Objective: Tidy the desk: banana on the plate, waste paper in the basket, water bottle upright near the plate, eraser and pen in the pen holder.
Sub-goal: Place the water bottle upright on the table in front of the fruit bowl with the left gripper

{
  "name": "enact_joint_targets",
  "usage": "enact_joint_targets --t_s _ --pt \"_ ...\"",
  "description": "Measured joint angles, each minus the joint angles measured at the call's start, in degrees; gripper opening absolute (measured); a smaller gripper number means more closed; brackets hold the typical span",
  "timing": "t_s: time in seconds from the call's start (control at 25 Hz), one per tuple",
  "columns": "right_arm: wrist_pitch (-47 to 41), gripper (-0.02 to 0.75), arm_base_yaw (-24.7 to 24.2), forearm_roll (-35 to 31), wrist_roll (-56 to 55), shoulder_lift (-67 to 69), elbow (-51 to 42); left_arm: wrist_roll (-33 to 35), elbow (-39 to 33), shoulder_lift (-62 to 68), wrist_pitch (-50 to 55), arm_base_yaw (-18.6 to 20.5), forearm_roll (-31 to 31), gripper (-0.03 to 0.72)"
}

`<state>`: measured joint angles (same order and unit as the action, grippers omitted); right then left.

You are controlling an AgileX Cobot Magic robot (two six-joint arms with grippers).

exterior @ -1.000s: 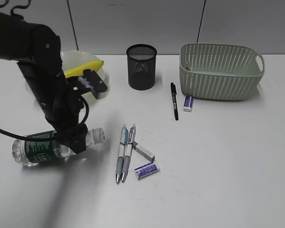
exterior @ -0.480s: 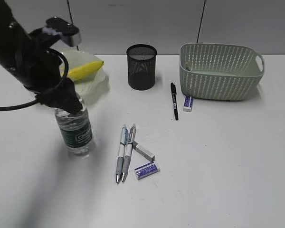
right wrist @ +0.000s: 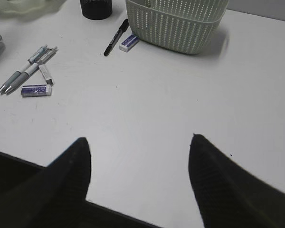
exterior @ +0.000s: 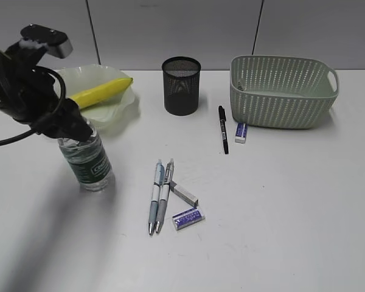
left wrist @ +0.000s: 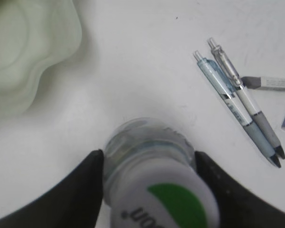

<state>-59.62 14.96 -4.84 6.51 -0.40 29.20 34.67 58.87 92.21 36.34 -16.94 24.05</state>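
**Pincer on the bottle neck: set it square, then let go**

Left pincer [left wrist: 149,164] grips the water bottle [exterior: 85,161] by its neck and shoulder, a black finger [left wrist: 80,190] pressed on each side just under the white cap. Directly below the pincer, the bottle stands on the worktop [exterior: 280,219], leaning slightly, its base just short of the plate [exterior: 118,106] that lies beyond the pincer and carries the banana [exterior: 100,92].

To finish well, I judge the bottle should be brought fully plumb with its base flat before the fingers part; then rise straight up so neither finger clips the cap and topples it.

Right pincer [right wrist: 137,156] hangs released, holding nothing, well apart from the pens [right wrist: 23,71] and the eraser [right wrist: 36,90] ahead of it to its left. The black pen holder [exterior: 181,85] stands beyond them, beside the basket [exterior: 283,91].
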Motion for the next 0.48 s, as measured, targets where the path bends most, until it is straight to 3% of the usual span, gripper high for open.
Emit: enact_joint_targets --t_s 0.48 --pt "0.1 0.510 0.0 0.0 0.0 0.0 0.0 0.0 0.0 0.0 -0.5 0.0 1.1 0.415"
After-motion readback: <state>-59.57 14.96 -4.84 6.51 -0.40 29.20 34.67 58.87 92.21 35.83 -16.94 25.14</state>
